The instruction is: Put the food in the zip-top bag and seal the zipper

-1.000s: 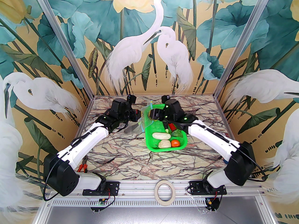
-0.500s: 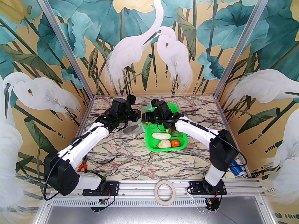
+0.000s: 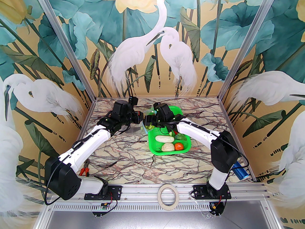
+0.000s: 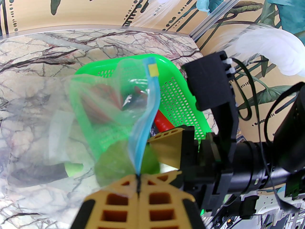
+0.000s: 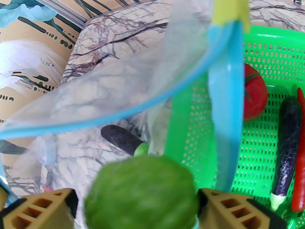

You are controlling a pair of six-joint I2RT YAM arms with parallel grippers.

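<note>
Having swung from the green mesh basket (image 3: 183,149) to the mouth of the zip-top bag (image 4: 47,118) just beside it, the right gripper (image 5: 135,197) is spreading its fingers wide and releasing the green cabbage (image 5: 140,175) there, while the left gripper (image 4: 138,182) is still pinching the zipper strip (image 4: 143,132), keeping that mouth open.

Pinched in the left jaws, the zipper (image 4: 138,139) looks smooth plastic; the zip-top bag (image 4: 35,127) is thin, glossy, crinkled film; between the right jaws the green cabbage (image 5: 143,192) seems matt plastic; beyond them, the basket (image 5: 269,56) is shiny perforated plastic.
</note>
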